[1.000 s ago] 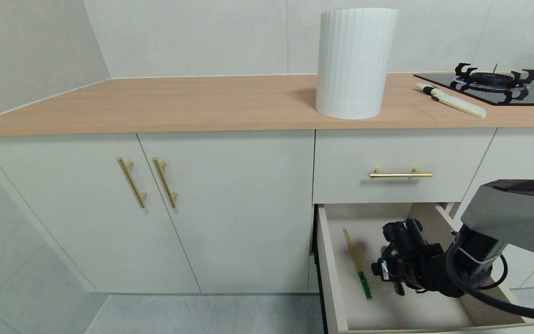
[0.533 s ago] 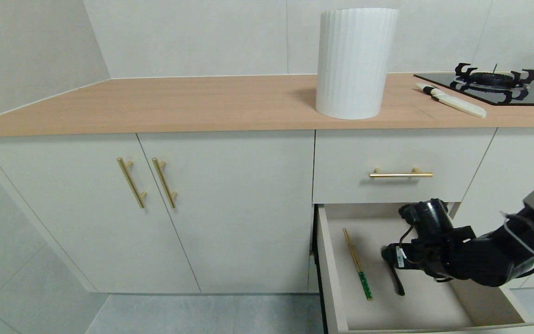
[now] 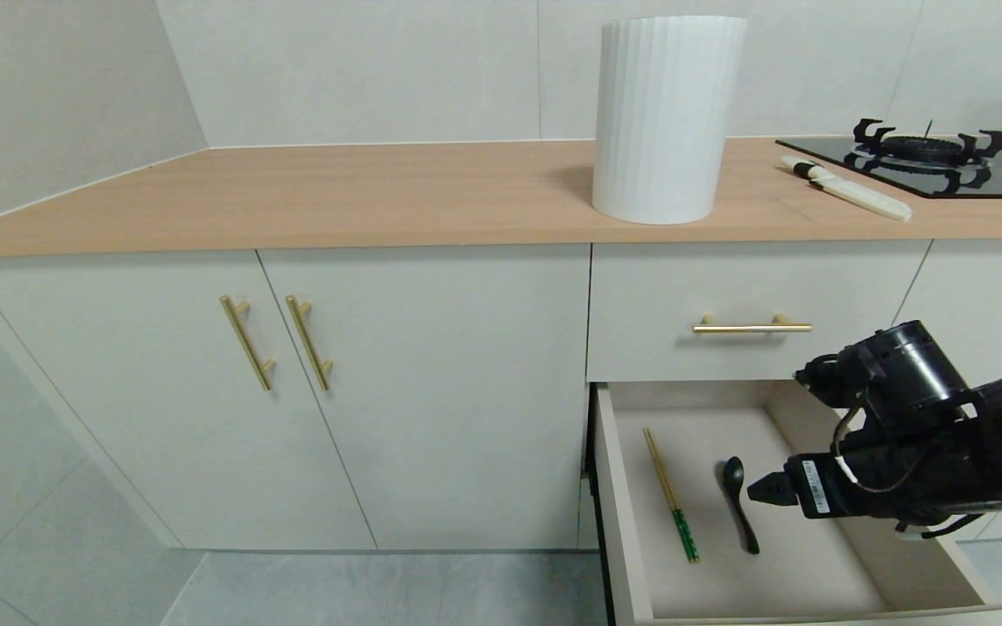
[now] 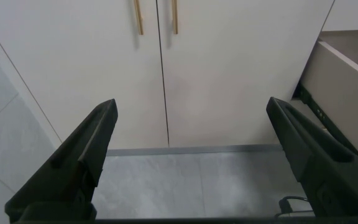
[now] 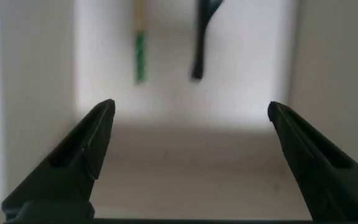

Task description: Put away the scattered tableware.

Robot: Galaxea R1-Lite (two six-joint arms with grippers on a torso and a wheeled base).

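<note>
The lower drawer (image 3: 618, 487) stands pulled out. Inside it lie a pair of wooden chopsticks with green ends (image 3: 671, 497) and, beside them, a black spoon (image 3: 738, 502). My right gripper (image 3: 764, 491) hovers open just right of the spoon and above the drawer floor, touching nothing. The right wrist view looks down between its spread fingers (image 5: 86, 155) at the chopsticks (image 5: 140, 50) and the spoon (image 5: 202, 34). A white-handled knife (image 3: 845, 187) lies on the wooden counter near the stove. My left gripper (image 4: 191, 149) hangs open and empty, low in front of the cabinet doors.
A tall white ribbed container (image 3: 666, 117) stands on the counter (image 3: 336, 196) above the drawers. A black gas hob (image 3: 931, 156) is at the far right. The upper drawer with a gold handle (image 3: 753, 328) is closed. The double cabinet doors (image 3: 292, 391) are closed, with tiled floor below.
My right gripper has lifted out of the drawer and drawn back to the right. The black spoon that was under it now lies free on the drawer floor.
</note>
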